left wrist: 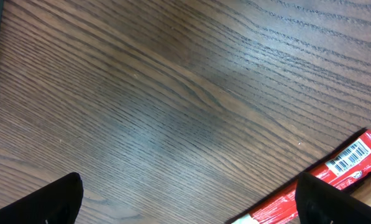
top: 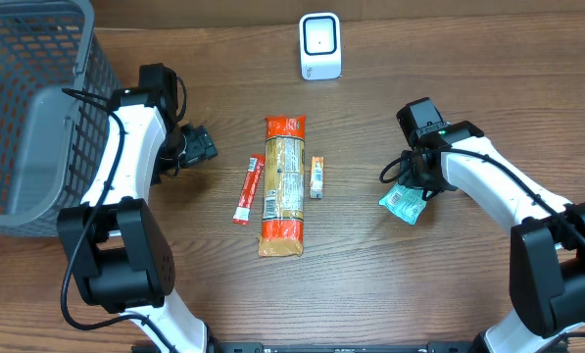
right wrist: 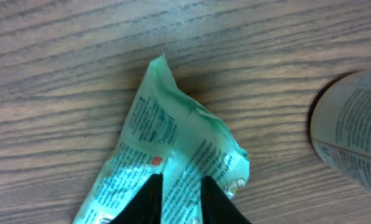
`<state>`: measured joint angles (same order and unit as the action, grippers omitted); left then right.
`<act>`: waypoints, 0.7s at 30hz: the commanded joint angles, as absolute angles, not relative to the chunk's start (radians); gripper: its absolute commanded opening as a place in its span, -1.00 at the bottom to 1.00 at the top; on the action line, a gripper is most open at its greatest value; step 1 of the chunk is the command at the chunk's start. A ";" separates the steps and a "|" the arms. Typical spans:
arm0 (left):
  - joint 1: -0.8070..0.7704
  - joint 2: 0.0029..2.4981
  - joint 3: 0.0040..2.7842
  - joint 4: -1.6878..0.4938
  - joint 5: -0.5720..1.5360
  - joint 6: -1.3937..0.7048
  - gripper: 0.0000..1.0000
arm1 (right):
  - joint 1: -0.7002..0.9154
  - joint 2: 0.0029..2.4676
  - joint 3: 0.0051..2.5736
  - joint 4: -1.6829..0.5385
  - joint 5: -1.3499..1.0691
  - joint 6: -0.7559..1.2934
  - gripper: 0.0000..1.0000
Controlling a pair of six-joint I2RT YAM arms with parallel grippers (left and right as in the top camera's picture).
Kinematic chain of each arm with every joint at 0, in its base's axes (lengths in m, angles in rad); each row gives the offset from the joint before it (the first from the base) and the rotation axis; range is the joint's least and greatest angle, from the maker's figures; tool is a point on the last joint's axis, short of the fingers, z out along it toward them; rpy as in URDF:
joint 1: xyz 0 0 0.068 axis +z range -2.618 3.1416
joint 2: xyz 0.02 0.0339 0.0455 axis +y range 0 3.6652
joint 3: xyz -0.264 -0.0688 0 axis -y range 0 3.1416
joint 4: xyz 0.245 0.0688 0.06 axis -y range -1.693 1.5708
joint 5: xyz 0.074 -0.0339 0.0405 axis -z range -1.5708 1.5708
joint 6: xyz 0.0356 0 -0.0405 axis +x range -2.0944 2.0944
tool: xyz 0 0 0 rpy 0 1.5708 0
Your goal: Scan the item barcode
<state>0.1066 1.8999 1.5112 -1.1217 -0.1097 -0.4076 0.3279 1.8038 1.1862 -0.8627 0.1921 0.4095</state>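
Note:
A crumpled green packet [right wrist: 173,140] [top: 403,203] with printed text lies on the wooden table at the right. My right gripper [right wrist: 180,186] [top: 414,176] is on it, its two black fingers close together with nothing pinched between them. The white scanner [top: 319,46] stands at the back centre, well away from the packet. My left gripper [left wrist: 188,199] [top: 199,147] is open above bare wood, with nothing between its fingers. A red stick packet [left wrist: 337,171] with a barcode lies beside its right finger.
Mid-table lie the red stick packet [top: 248,189], a long orange-ended packet [top: 283,184] and a small bar [top: 316,176]. A grey mesh basket [top: 27,108] fills the left side. The edge of a printed package [right wrist: 353,134] shows at the right of the right wrist view.

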 commanded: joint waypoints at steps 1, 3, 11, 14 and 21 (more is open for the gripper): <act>0.106 1.883 1.513 -1.120 -0.114 -0.381 1.00 | 0.325 1.781 1.145 -0.823 0.209 0.384 -0.47; 0.106 1.883 1.513 -1.120 -0.115 -0.381 1.00 | 0.325 1.781 1.112 -0.783 0.209 0.385 -0.36; 0.106 1.883 1.513 -1.120 -0.115 -0.381 1.00 | 0.325 1.781 0.994 -0.701 0.209 0.361 -0.10; 0.106 1.883 1.513 -1.120 -0.115 -0.381 1.00 | 0.325 1.778 1.003 -0.712 0.209 0.300 0.18; 0.106 1.883 1.513 -1.120 -0.115 -0.381 1.00 | 0.327 1.757 1.177 -0.824 0.177 0.287 0.44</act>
<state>0.1066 1.8999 1.5112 -1.1217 -0.1093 -0.4076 0.3241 1.7638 1.0836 -0.8051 0.2115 0.3088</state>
